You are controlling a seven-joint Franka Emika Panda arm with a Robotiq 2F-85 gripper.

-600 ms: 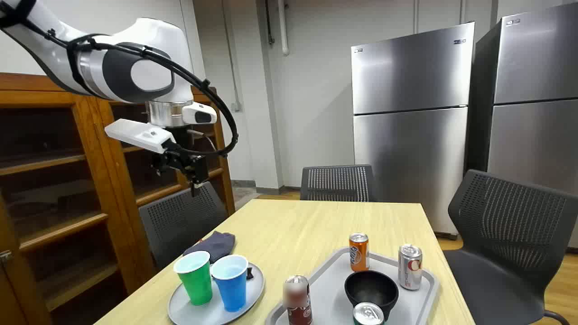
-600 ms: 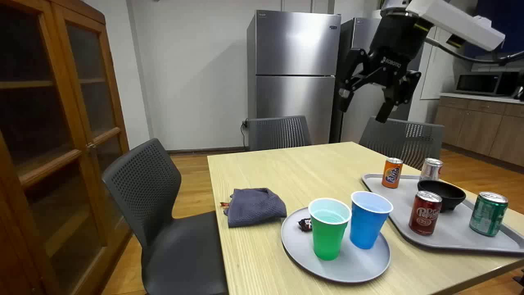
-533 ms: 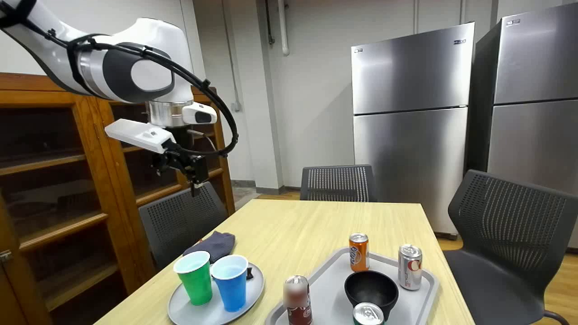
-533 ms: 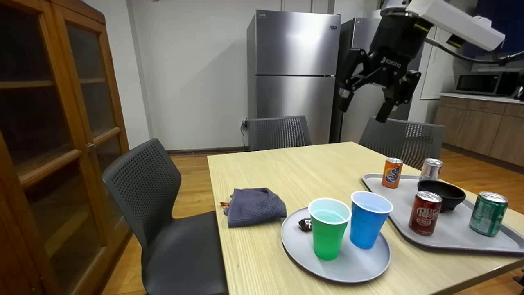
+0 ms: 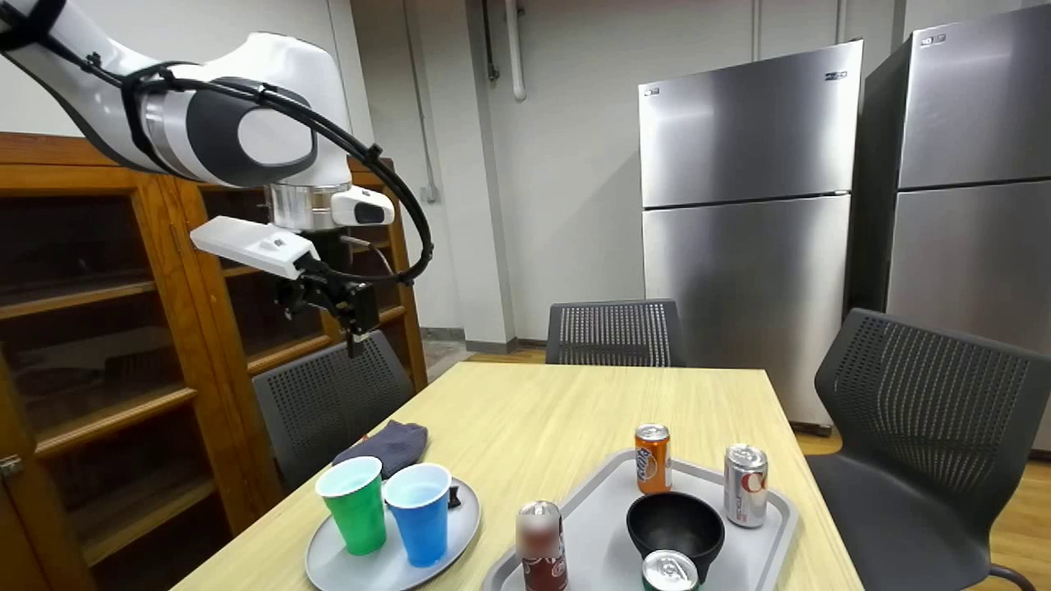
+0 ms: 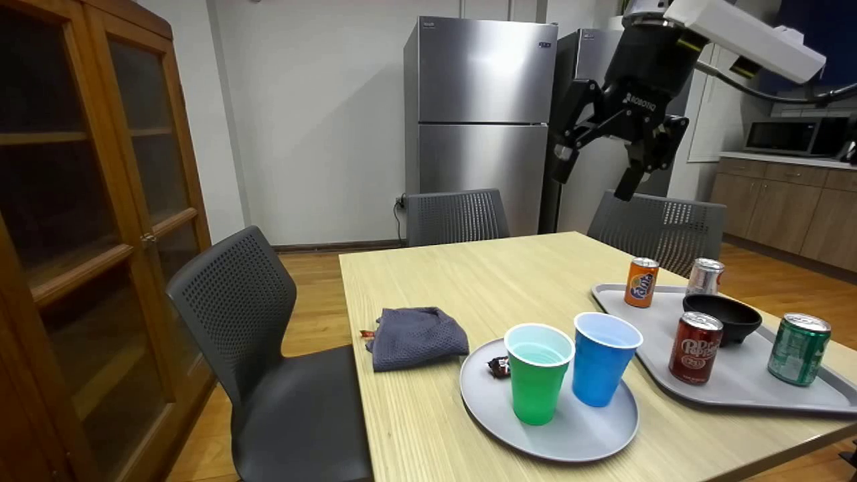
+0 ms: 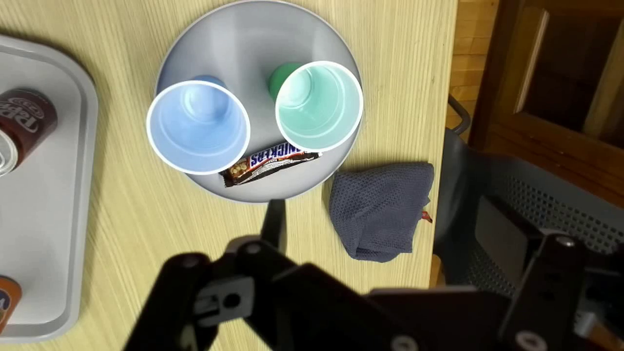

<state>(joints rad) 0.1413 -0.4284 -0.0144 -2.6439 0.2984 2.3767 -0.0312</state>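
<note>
In an exterior view my gripper [image 6: 594,177] hangs well above the table, jaws wide apart, nothing between them. In the wrist view a folded grey-blue cloth [image 7: 382,209] shows between its fingers, far below and untouched. A red wrapper end [image 7: 427,217] pokes out from the cloth's edge. Beside the cloth lies a round grey plate [image 7: 253,44]. On it stand a blue cup [image 6: 602,368] and a green cup [image 6: 535,388], both upright; no contents show in the wrist view. A Snickers bar [image 7: 270,163] lies on the plate next to them, its ends partly covered by the cup rims.
A grey tray [image 6: 659,328] holds a Fanta can [image 6: 641,282], a Dr Pepper can [image 6: 696,348], a green can [image 6: 800,349], a silver can [image 5: 745,486] and a black bowl [image 5: 675,525]. Chairs [image 6: 231,294] stand around the table; a wooden cabinet [image 6: 100,221] is behind.
</note>
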